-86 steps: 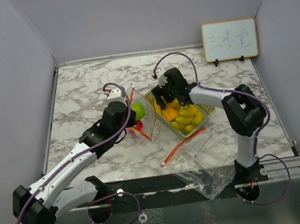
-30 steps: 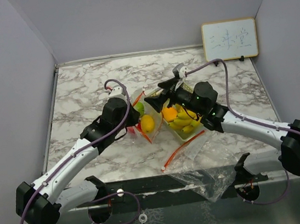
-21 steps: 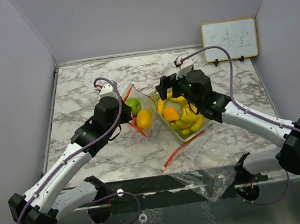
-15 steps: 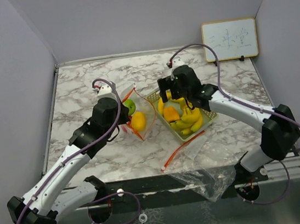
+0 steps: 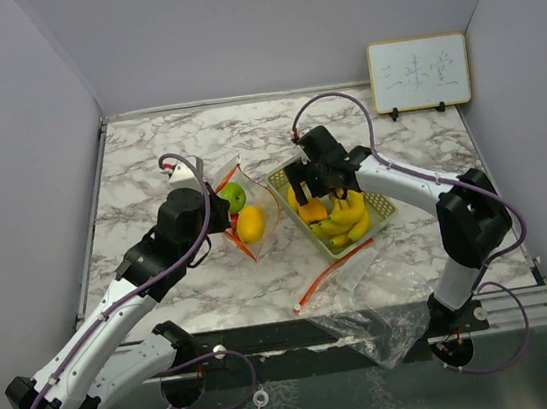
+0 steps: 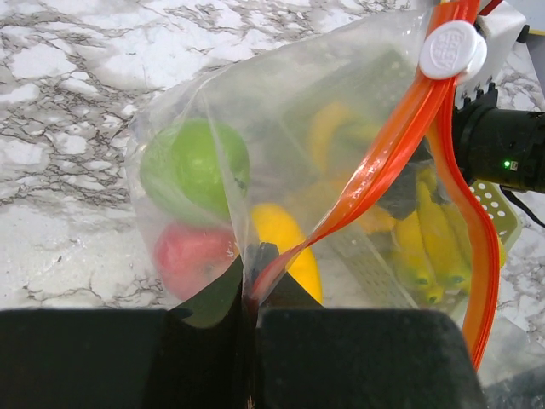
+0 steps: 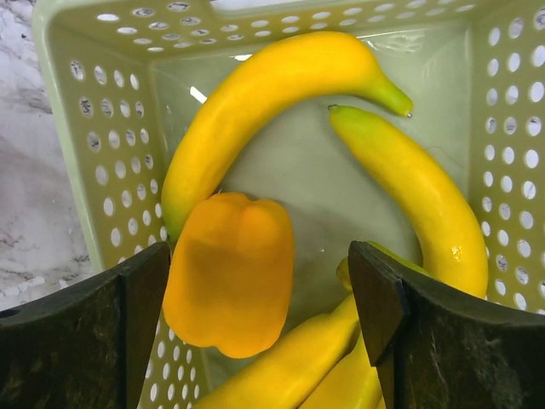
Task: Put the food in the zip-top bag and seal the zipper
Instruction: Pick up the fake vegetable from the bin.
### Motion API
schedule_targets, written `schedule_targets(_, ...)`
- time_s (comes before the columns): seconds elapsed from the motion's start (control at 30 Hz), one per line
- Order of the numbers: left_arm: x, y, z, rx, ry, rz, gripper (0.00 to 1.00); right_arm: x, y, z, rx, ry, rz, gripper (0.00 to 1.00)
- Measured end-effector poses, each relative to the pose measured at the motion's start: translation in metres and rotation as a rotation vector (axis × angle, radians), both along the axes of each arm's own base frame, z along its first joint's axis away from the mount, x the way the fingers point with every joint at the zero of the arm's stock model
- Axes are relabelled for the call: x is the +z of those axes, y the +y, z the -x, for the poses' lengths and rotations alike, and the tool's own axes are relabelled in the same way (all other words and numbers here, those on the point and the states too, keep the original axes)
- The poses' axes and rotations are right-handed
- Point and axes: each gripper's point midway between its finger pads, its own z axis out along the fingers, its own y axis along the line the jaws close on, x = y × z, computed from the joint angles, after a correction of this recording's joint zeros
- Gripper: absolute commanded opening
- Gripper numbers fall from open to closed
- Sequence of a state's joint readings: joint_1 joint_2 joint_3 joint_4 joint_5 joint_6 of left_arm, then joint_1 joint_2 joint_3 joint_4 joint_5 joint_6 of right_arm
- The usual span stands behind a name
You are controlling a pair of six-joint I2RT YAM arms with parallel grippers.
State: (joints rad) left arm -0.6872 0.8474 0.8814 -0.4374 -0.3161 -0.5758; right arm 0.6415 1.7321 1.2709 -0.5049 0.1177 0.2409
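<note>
My left gripper [image 5: 222, 214] is shut on the edge of the zip-top bag [image 6: 281, 102] and holds its mouth up. The orange zipper [image 6: 387, 162], with its white slider, runs across the left wrist view. Inside the bag are a green round piece [image 6: 194, 166], a red piece [image 6: 196, 256] and a yellow one [image 6: 285, 247]. My right gripper [image 7: 260, 290] is open, low in the pale green tray [image 7: 111, 128]. Its fingers [image 7: 383, 298] stand on either side of an orange pepper [image 7: 230, 273]. Yellow bananas [image 7: 264, 94] lie around the pepper.
A second clear bag with a red-orange strip [image 5: 332, 267] lies flat in front of the tray [image 5: 383, 205]. Crumpled clear plastic [image 5: 380, 327] hangs over the table's near edge. A small whiteboard [image 5: 419, 72] stands at the back right. Grey walls close in three sides.
My right gripper left a yellow piece in the bag, swung back to the tray and came down over the orange pepper. The left gripper kept its hold and drew the bag slightly left.
</note>
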Motion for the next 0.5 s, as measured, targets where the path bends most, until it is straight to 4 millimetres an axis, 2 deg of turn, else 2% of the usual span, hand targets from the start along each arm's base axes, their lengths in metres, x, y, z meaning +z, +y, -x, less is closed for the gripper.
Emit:
schedule_targets(0.13, -0.004, 0.001, 0.0, -0.001, 0.005, -0.008, 0.0, -0.003, 0.003, 0.004, 0.027, 0.018, -0.01, 0.82)
schedule_targets(0.2, -0.004, 0.0, 0.0, -0.001, 0.006, -0.009, 0.0, -0.009, 0.007, 0.006, 0.042, 0.037, -0.018, 0.77)
schedule_targets(0.3, -0.005, 0.0, 0.0, -0.001, 0.008, -0.01, 0.0, -0.029, 0.012, 0.009, 0.059, 0.086, -0.014, 0.67)
schedule_targets(0.37, -0.005, 0.0, 0.0, -0.001, 0.01, -0.012, 0.0, -0.048, 0.012, 0.012, 0.065, 0.127, 0.002, 0.55)
schedule_targets(0.4, -0.006, 0.0, 0.0, -0.001, 0.011, -0.013, 0.0, -0.055, 0.012, 0.013, 0.068, 0.141, 0.006, 0.45)
schedule_targets(0.43, -0.006, 0.0, 0.0, -0.001, 0.011, -0.013, 0.0, -0.059, 0.013, 0.014, 0.07, 0.148, 0.007, 0.36)
schedule_targets(0.5, -0.006, 0.001, 0.0, -0.001, 0.011, -0.014, 0.0, -0.058, 0.014, 0.013, 0.072, 0.144, 0.0, 0.26)
